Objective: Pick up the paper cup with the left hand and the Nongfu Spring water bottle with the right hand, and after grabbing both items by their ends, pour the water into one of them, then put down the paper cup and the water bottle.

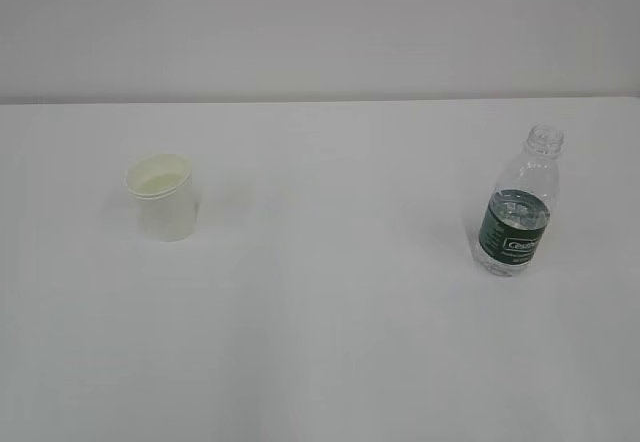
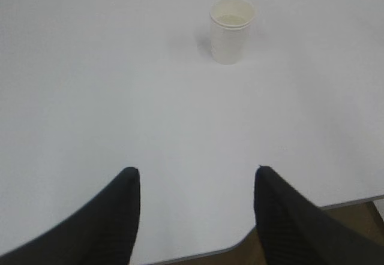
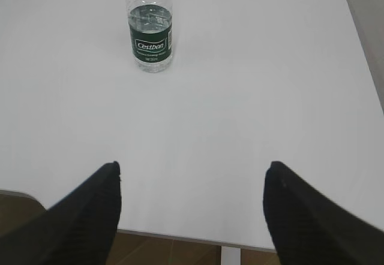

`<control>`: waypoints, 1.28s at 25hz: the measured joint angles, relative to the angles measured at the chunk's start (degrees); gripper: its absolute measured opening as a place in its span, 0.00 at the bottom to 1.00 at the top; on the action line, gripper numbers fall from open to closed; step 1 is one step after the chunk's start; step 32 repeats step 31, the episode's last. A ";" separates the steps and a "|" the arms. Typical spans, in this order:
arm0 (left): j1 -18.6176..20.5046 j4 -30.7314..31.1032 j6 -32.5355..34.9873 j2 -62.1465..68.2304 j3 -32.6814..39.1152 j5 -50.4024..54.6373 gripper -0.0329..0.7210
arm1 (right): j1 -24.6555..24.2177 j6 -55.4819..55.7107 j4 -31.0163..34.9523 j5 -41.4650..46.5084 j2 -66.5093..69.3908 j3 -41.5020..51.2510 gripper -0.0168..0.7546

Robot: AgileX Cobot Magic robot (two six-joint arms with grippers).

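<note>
Two things stand on the white surface [image 1: 320, 342] before me, well apart from each other. On the left, the paper cup [image 1: 161, 197] sits upright, its rolled rim up and its pale cream inside showing; I cannot tell whether it holds any liquid. My left hand [image 2: 195, 217] hovers high over the near edge of the surface, with the paper cup ahead of it and a little to its right, far from my fingertips [image 2: 126, 184]. My left jaws are released, spread wide with bare surface between them, grasping nothing. On the right, the C'estbon water bottle [image 1: 520, 207] stands upright and capless, its threaded neck open at the top and its dark green label band with white lettering wrapped around the lower body. The water [image 3: 150, 16] fills it to about the top of the label, clear above that. My right hand [image 3: 192, 217] hangs over the near edge too, and the bottle stands ahead of it, toward its left side, well clear of my fingers [image 3: 108, 187]. My right jaws are released as well, parted wide over bare surface, with nothing between them.
</note>
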 joint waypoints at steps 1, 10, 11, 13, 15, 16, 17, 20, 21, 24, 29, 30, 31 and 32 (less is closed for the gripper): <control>0.00 0.00 0.00 0.00 0.00 0.00 0.61 | 0.00 0.00 0.00 0.00 0.00 0.00 0.74; 0.00 0.00 0.00 0.00 0.00 0.00 0.61 | 0.00 -0.10 -0.07 0.00 0.00 0.00 0.74; 0.00 0.00 0.00 0.00 0.00 0.00 0.61 | 0.00 -0.10 -0.07 0.00 0.00 0.00 0.74; 0.00 0.00 0.00 0.00 0.00 0.00 0.61 | 0.00 -0.10 -0.07 0.00 0.00 0.00 0.74; 0.00 0.04 0.00 0.00 0.00 0.00 0.60 | 0.00 -0.10 -0.07 0.00 0.00 0.00 0.74; 0.00 0.04 0.00 0.00 0.00 0.00 0.60 | 0.00 -0.10 -0.07 0.00 0.00 0.00 0.74; 0.00 0.04 0.00 0.00 0.00 0.00 0.60 | 0.00 -0.10 -0.07 0.00 0.00 0.00 0.74; 0.00 0.04 0.00 0.00 0.00 0.00 0.59 | 0.00 -0.10 -0.07 0.00 0.00 0.00 0.74; 0.00 0.04 0.00 0.00 0.00 0.00 0.58 | 0.00 -0.10 -0.07 0.00 0.00 0.00 0.74; 0.00 0.04 0.00 0.00 0.00 0.00 0.57 | 0.00 -0.10 -0.07 0.00 0.00 0.00 0.74; 0.00 0.13 0.00 0.00 0.00 0.00 0.56 | 0.00 -0.10 -0.07 -0.11 0.00 0.00 0.74; 0.00 0.13 0.00 0.00 0.00 0.00 0.56 | 0.00 -0.10 -0.07 -0.11 0.00 0.00 0.74; 0.00 0.13 0.00 0.00 0.00 0.00 0.56 | 0.00 -0.10 -0.07 -0.11 0.00 0.00 0.74; 0.00 0.13 0.00 0.00 0.00 0.00 0.56 | 0.00 -0.10 -0.07 -0.11 0.00 0.00 0.74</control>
